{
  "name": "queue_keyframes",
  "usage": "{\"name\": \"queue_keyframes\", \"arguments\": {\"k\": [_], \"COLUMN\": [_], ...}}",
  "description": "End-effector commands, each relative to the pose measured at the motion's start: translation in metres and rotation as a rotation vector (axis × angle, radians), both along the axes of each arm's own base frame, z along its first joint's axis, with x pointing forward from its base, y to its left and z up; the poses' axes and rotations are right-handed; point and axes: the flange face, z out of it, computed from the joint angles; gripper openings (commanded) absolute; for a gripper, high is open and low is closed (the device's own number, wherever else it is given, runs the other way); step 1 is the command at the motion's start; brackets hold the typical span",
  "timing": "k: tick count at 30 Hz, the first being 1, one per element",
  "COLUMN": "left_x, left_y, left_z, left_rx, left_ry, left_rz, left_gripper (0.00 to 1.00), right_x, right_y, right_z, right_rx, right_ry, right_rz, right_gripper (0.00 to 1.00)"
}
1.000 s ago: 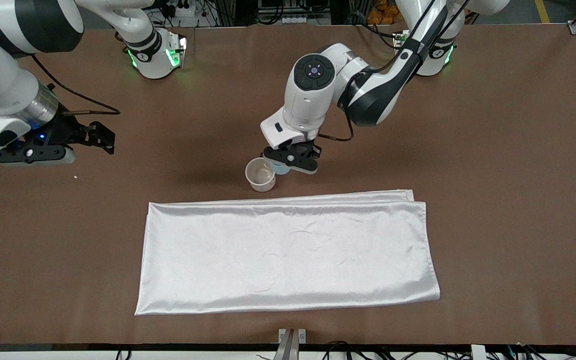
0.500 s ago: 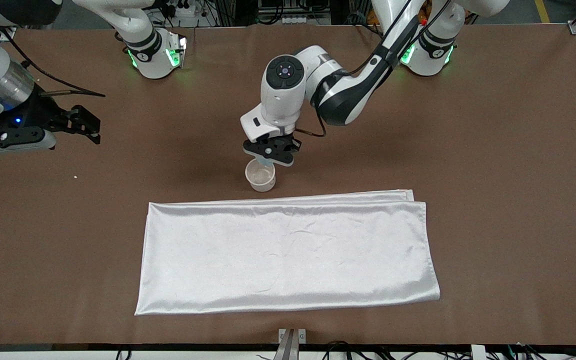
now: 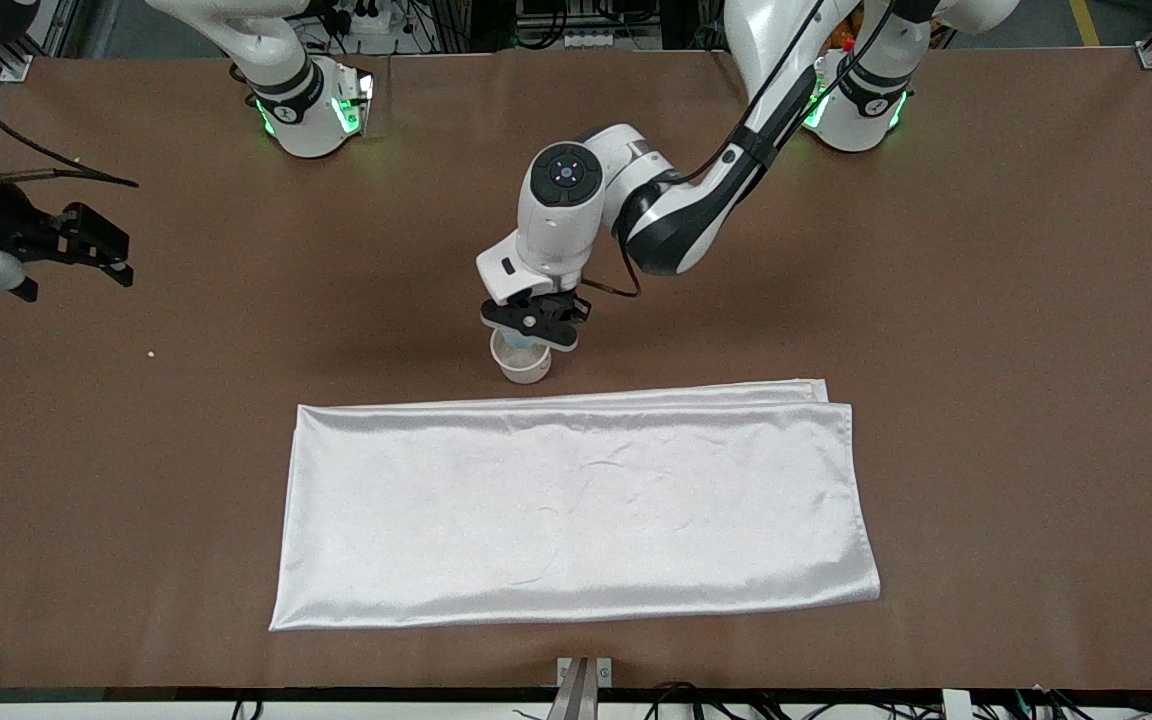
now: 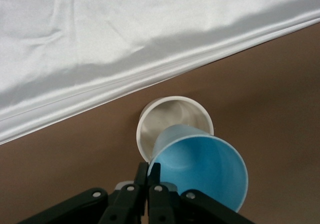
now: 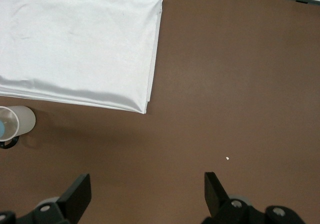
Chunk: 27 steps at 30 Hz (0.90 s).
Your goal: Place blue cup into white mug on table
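At the right arm's end of the table, up in the air over bare brown surface: right gripper, fingers spread wide with nothing between them, waiting well apart from the work (wide gap between both black fingers plain in the right wrist view, with a tiny white speck on the brown below). Toward the middle: left gripper, directly over the white mug, fingers pinched together on the rim of the blue cup. Held tilted, mouth toward the wrist camera, lower end overlapping the mug's cream opening; whether inside the mug or just above its rim, cannot tell. Upright on the table, the mug, just beside the folded edge of the white satin cloth and slightly farther from the front camera than that edge. Nearer the front camera, spread flat: the cloth, reaching across the middle of the table to both sides of the mug's position.
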Motion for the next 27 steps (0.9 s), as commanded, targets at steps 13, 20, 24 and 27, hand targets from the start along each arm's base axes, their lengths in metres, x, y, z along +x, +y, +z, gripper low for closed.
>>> {"name": "queue_keyframes", "arguments": {"k": [13,20,24,27], "left_x": [0.006,0.006,0.006,0.009], "left_y": [-0.006,-0.005,-0.005,-0.002], "left_z": [-0.018,-0.019,-0.017,-0.005], "left_rx": [0.006,0.010,0.010,0.009], "left_ry": [-0.012,-0.017,-0.019,-0.030], "left_rz": [0.015,0.013,0.016,0.016], "left_gripper": [0.15,1.00,1.00,1.00], "right_x": [-0.001,0.001,0.002,0.002], "right_y": [-0.014,-0.019,-0.021,-0.021], "right_z": [0.010,0.004,0.000,0.000], "right_rx": [0.070,0.092,0.092,0.092], "right_ry": [0.021,0.031,0.035,0.035], "right_rz": [-0.090,-0.115,-0.118,-0.118], "right_gripper": [1.00,1.00,1.00,1.00]}}
